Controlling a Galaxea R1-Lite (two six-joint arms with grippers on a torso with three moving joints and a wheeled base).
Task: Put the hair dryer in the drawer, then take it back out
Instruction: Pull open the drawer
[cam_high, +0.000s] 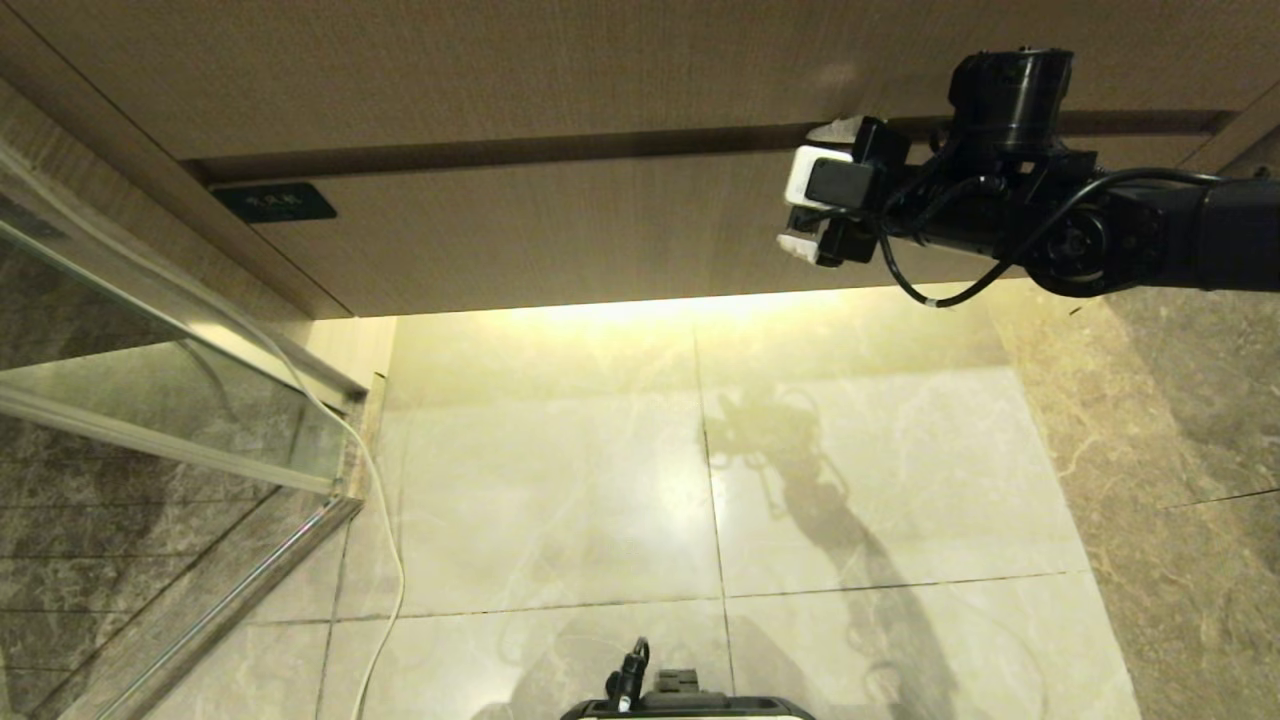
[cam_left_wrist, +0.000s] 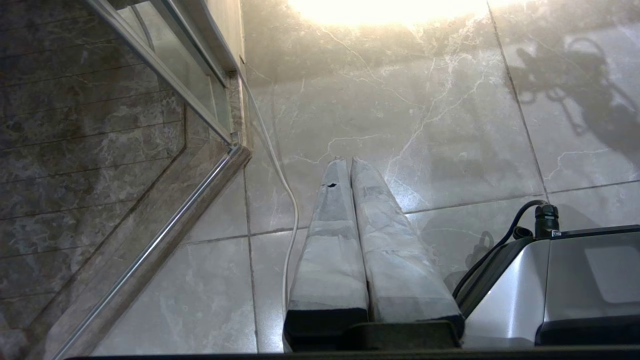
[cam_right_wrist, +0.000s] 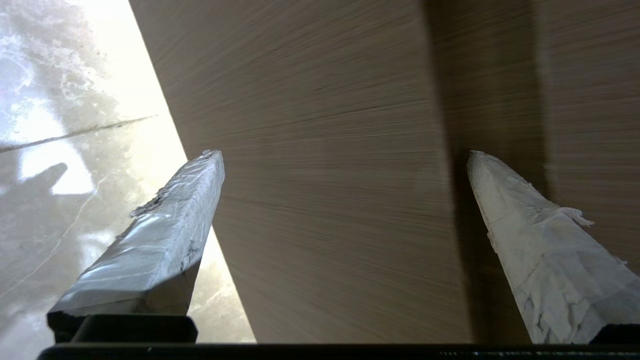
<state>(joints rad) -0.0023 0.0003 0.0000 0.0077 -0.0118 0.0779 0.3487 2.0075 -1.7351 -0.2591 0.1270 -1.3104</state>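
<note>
Two hands logged. Right hand (cam_high: 805, 190) is up at the drawer (cam_high: 560, 235) front, toward its right end, jaws spread wide and gripping nothing. Right wrist view: one finger (cam_right_wrist: 165, 235) sits off the lower edge of the front with floor behind it, the other finger (cam_right_wrist: 530, 235) lies over the dark gap along the upper edge, wood-grain face between them. Left hand (cam_left_wrist: 350, 170) hangs parked low over the floor (cam_high: 560, 470), fingers pressed together, empty.

Drawer appears shut: front flush, label (cam_high: 275, 202) at its far left. Hair dryer not in any view; location cannot be told.

Step in hand, judged: opening the drawer. No handle, so purchase must come from an edge. Suggest working the upper finger into the gap, or hooking the lower one under the front, before pulling. Pull straight out, square to the face; a wide drawer pulled from one end may rack and bind. Go slowly and watch for finger slip on smooth wood.
</note>
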